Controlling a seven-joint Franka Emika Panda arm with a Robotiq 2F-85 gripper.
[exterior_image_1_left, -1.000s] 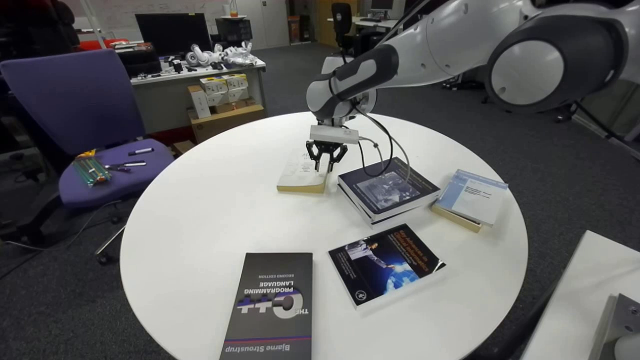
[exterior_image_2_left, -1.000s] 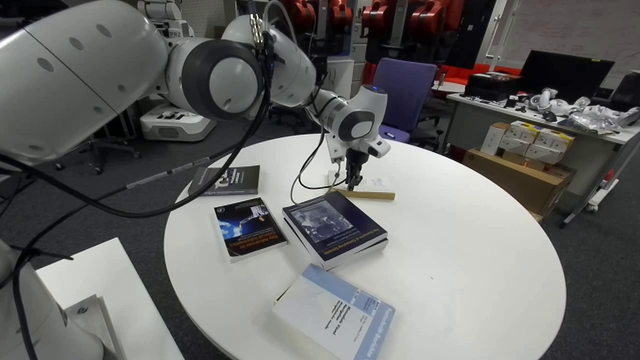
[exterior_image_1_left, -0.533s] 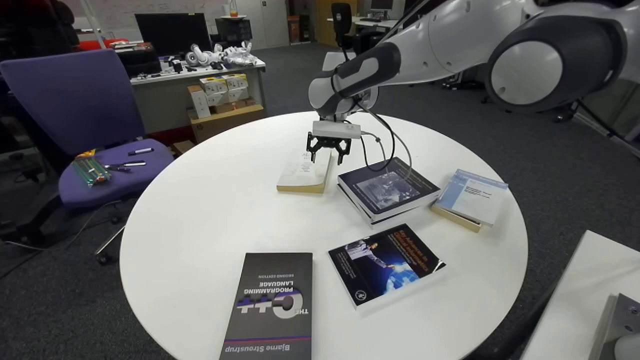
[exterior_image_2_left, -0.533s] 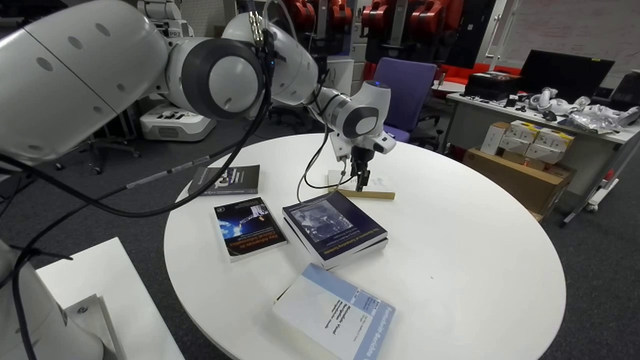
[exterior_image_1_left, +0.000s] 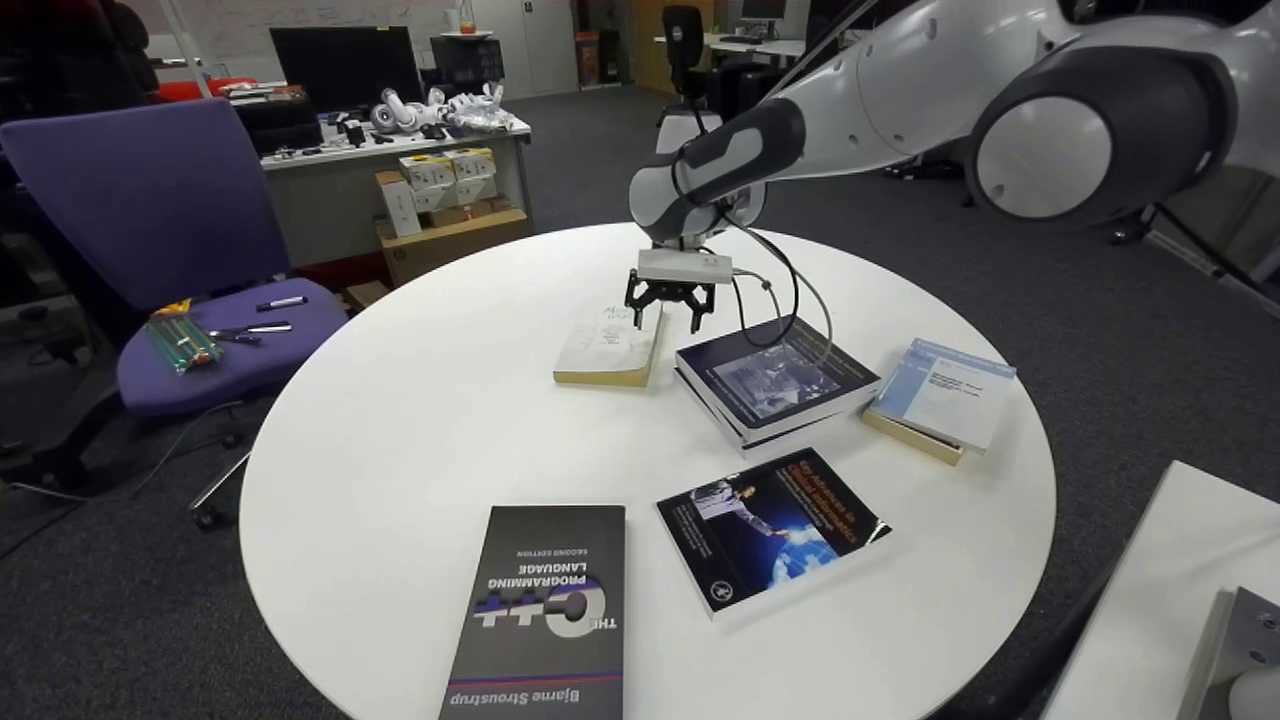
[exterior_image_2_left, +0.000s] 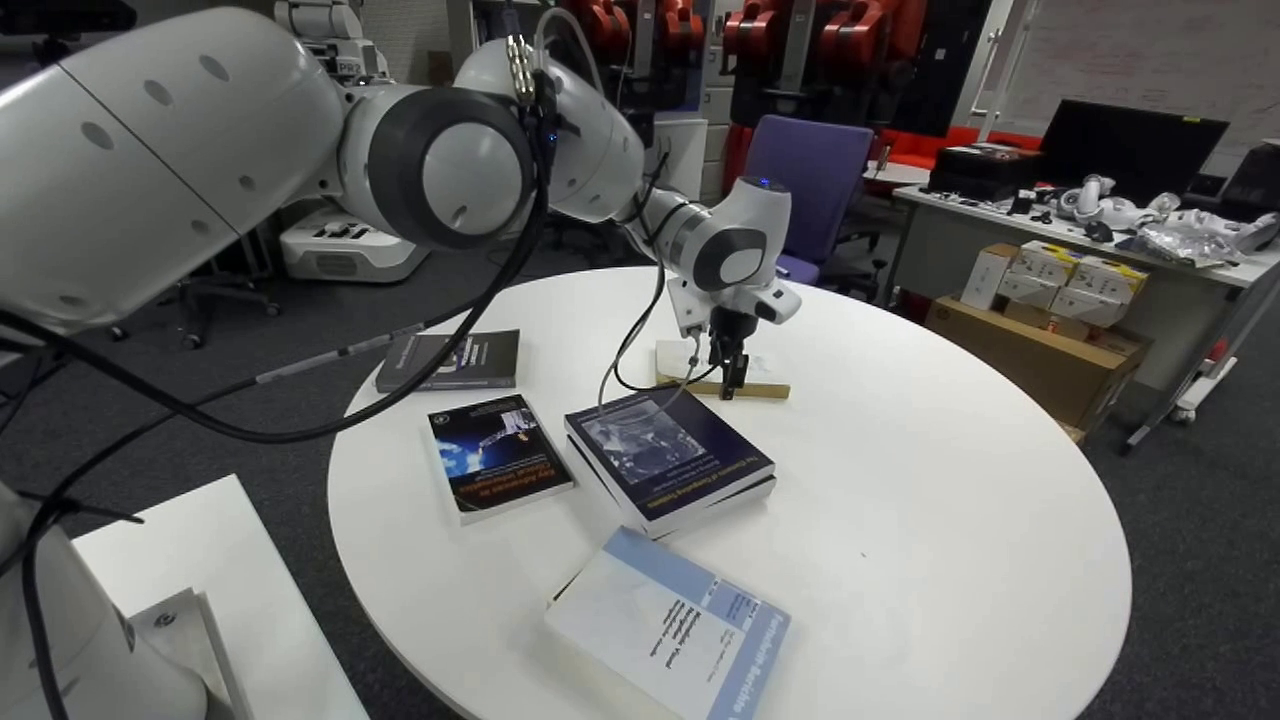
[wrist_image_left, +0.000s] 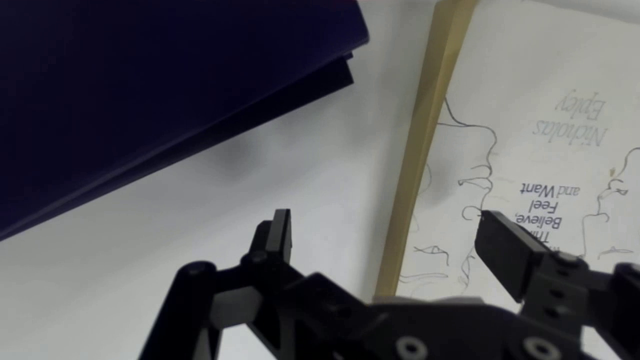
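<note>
Your claw (wrist_image_left: 385, 227) hangs empty, spread wide above one edge of the white book (wrist_image_left: 520, 160), which needs no grip: the table (exterior_image_1_left: 420, 440) carries it flat, near the blue stack (exterior_image_1_left: 780, 385).

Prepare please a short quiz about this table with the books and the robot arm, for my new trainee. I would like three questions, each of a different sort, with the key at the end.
1. True or false: the end effector is fully shut.
2. Which of these is nearest to the end effector? a) blue-and-white book; b) white book with line drawings; c) clinical informatics book.
3. Fill in: the name printed on the C++ book is Bjarne ____.

Key: 1. False; it stands open and holds nothing. 2. b. 3. Stroustrup.
</note>
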